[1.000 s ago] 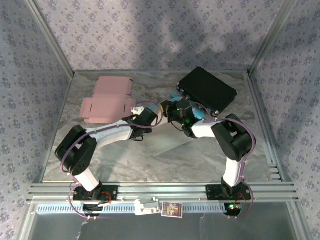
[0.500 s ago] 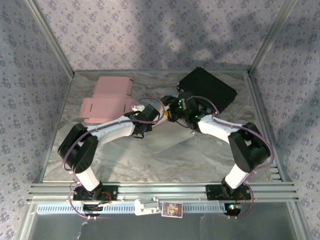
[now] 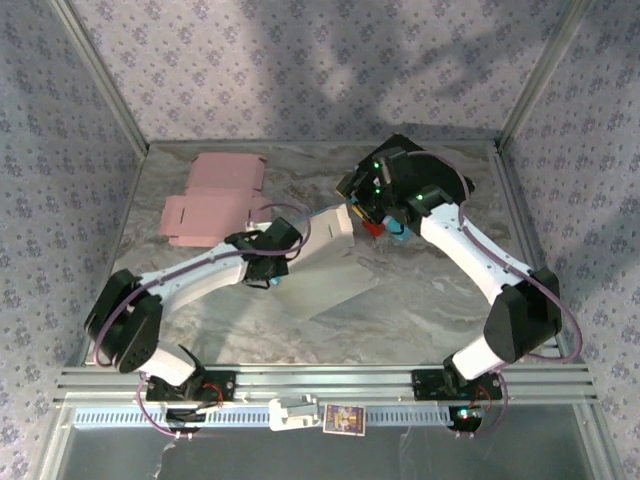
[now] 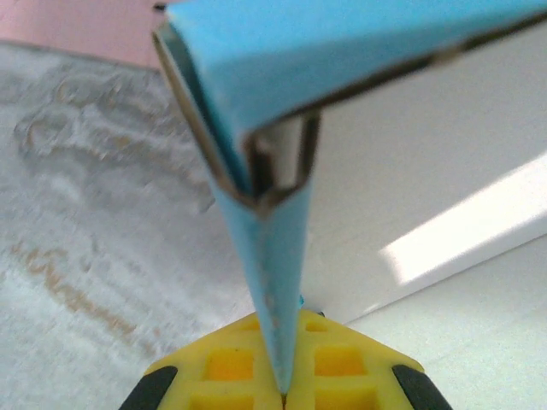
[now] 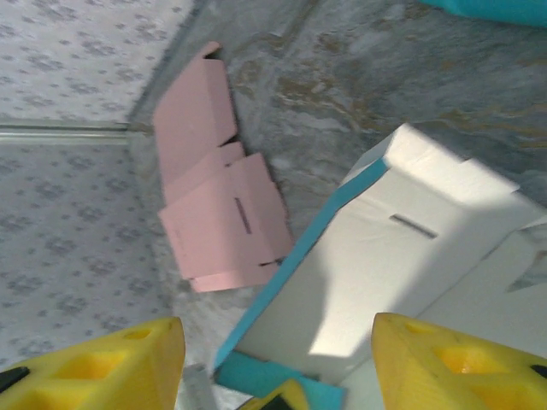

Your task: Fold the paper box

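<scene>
Back and outward the right arm has swung, its end effector (image 5: 278, 363) hanging open. The left end effector (image 4: 282, 389) pinches a flap of the blue-and-white paper box (image 3: 325, 265), centred on the marbled grey surface (image 3: 430, 310). Probably best: hold that flap firm while the right creases.

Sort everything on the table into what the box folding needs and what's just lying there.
In the job: blue-and-white paper box; left gripper, clamped on its blue panel; right gripper, open.
Lying about: pink box blank, flat and untouched; black case.
</scene>
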`<state>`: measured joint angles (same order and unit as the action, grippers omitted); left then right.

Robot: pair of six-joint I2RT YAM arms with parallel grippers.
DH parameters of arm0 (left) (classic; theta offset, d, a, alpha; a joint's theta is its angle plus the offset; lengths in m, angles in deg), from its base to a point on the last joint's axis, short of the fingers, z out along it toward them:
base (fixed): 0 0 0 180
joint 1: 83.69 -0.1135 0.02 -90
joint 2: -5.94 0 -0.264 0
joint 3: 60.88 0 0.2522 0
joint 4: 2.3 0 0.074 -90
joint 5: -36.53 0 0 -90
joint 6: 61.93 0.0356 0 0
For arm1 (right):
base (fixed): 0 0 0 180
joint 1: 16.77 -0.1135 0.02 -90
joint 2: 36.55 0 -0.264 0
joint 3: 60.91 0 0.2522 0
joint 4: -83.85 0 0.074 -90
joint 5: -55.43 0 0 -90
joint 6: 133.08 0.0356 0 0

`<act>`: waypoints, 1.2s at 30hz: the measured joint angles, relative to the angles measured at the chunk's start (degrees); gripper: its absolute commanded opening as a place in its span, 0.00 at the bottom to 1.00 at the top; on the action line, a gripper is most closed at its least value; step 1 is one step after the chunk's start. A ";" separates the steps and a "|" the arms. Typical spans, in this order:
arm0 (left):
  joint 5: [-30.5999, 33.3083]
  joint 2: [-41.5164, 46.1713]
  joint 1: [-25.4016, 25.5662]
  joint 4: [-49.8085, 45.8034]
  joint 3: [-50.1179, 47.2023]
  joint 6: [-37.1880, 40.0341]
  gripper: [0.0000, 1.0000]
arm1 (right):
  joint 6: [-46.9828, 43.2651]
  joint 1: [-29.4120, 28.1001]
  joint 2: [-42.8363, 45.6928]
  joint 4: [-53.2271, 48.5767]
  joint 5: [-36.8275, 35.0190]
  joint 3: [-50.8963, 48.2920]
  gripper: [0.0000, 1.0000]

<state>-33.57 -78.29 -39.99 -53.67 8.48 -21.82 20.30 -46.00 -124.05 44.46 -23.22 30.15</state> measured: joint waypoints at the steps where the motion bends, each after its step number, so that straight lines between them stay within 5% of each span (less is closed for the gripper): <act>1: -0.44 1.27 -0.15 -0.87 -0.90 -0.26 0.00 | -1.16 -0.44 -0.52 -2.03 -0.44 0.98 0.61; 10: -5.29 10.84 -0.20 -4.83 -8.17 -1.68 0.00 | -9.14 -6.69 -7.56 -10.75 -3.98 7.82 0.61; 22: -9.29 16.98 -0.50 -7.80 -11.72 -1.55 0.00 | -17.25 -6.80 -16.61 -15.93 -7.34 18.16 0.59; 36: -11.80 16.22 -1.84 -8.76 -12.07 -0.46 0.00 | -23.04 -10.49 -27.17 -18.91 -7.76 21.81 0.57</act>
<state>-45.37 -62.07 -41.82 -62.43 -3.59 -22.28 -2.74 -56.49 -151.22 25.55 -30.98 51.97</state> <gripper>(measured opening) 0.067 0.566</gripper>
